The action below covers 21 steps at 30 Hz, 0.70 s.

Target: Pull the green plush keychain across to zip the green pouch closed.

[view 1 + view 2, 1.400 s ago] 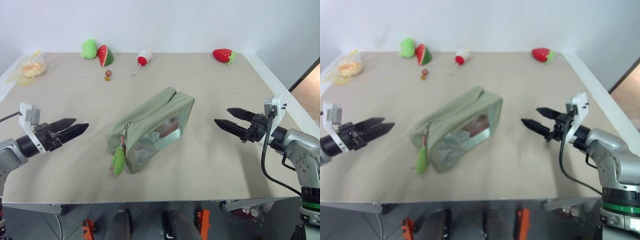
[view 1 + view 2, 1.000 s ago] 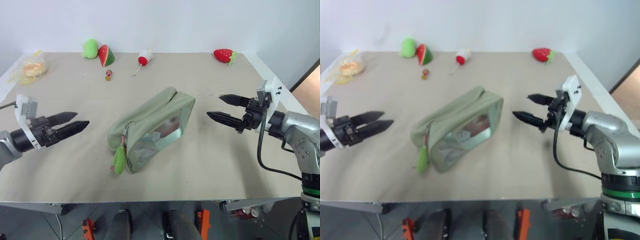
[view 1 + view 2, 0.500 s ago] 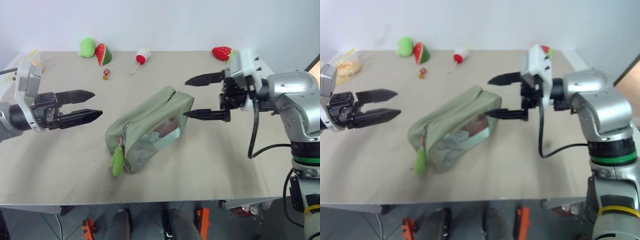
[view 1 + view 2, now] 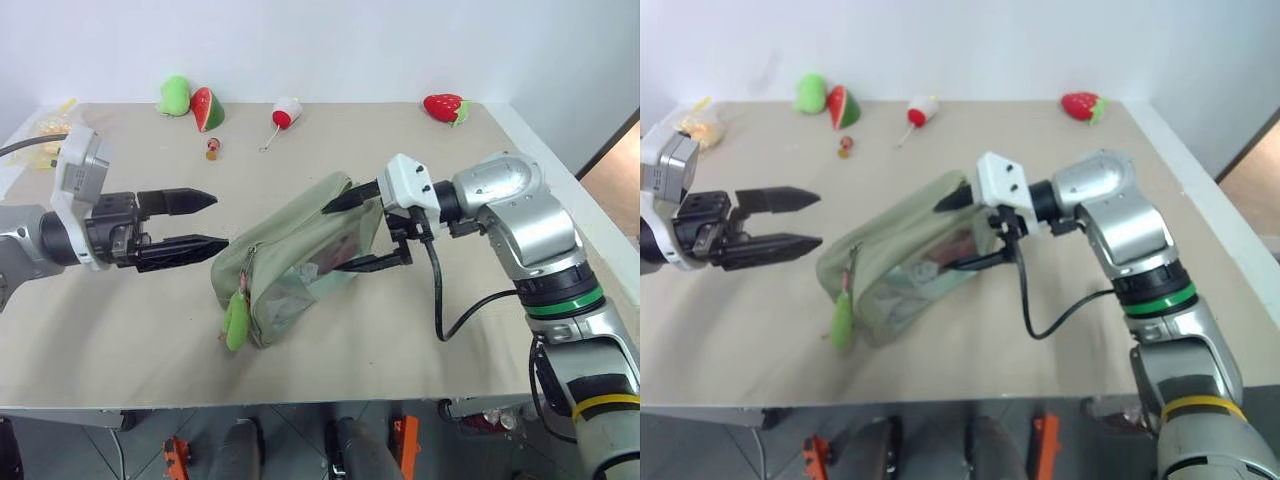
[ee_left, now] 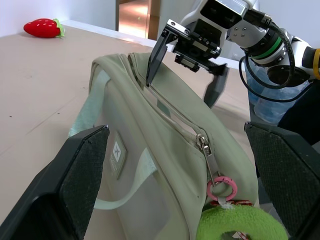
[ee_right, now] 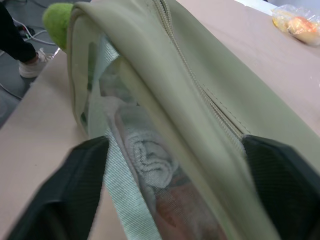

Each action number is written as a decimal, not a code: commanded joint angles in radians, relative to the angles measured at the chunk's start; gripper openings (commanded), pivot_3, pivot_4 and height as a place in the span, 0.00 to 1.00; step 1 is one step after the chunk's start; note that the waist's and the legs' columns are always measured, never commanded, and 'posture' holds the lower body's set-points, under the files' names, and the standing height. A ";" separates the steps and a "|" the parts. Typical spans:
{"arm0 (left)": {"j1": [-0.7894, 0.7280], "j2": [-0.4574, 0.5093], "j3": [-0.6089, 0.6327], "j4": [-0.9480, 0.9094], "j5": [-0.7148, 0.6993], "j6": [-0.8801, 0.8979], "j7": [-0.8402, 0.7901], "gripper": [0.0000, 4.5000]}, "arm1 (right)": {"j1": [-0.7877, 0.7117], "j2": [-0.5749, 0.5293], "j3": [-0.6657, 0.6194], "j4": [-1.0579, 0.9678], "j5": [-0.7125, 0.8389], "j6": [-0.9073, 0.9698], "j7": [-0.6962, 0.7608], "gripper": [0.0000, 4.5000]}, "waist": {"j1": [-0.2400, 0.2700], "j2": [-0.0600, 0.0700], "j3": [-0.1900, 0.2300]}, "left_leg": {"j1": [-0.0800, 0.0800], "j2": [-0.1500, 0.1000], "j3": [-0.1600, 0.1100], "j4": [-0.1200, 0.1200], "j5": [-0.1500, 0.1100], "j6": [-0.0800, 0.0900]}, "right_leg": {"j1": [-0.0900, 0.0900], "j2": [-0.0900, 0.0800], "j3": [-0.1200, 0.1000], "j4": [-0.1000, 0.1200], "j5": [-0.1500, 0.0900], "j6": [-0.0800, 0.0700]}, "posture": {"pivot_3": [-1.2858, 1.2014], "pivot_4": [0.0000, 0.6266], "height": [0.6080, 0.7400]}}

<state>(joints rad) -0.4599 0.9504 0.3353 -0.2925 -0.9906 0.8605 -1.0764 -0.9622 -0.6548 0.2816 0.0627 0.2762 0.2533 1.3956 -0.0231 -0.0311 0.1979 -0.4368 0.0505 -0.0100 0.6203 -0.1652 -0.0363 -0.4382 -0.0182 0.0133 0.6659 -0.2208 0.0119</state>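
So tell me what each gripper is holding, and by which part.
Nothing is held. The right gripper straddles the far end of the pouch with its jaws apart. The left gripper is open, short of the pouch, and the keychain hangs free.

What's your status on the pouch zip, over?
Right gripper open, straddling the far end of the green pouch. Left gripper open, short of it. Green plush keychain hanging free at near end, untouched. Nothing in the way.
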 commanded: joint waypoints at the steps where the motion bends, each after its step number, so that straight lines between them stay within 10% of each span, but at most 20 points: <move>1: 0.013 -0.013 0.012 -0.017 -0.016 -0.006 0.012 1.00 | -0.023 0.004 -0.005 0.012 -0.030 -0.046 0.010 0.60 | 0.000 0.000 0.000 | 0.000 0.000 0.000 0.000 0.000 0.000 | 0.000 0.000 0.000 0.000 0.000 0.000 | 0.52 0.24 1.00; 9: 0.056 -0.055 0.003 -0.028 -0.009 -0.017 0.041 1.00 | -0.005 -0.002 -0.016 0.004 -0.032 -0.049 0.044 0.01 | 0.000 0.000 0.000 | 0.000 0.000 0.000 0.001 0.000 0.000 | 0.000 0.000 0.001 0.000 0.001 0.000 | 0.52 0.24 1.00; 21: 0.064 -0.069 -0.002 -0.029 -0.008 -0.025 0.052 1.00 | -0.111 0.016 -0.082 0.136 -0.098 -0.099 -0.099 0.01 | 0.000 0.000 0.000 | 0.000 0.001 0.001 0.005 0.001 0.000 | 0.001 0.001 0.002 0.001 0.005 0.001 | 0.52 0.24 1.00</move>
<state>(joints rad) -0.3905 0.8801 0.3191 -0.2970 -0.9895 0.8502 -1.0280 -1.0096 -0.6321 0.2730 0.1718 0.1943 0.1817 1.3437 -0.0227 -0.0310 0.1979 -0.4370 0.0511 -0.0087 0.6256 -0.1643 -0.0367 -0.4377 -0.0174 0.0153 0.6664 -0.2154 0.0128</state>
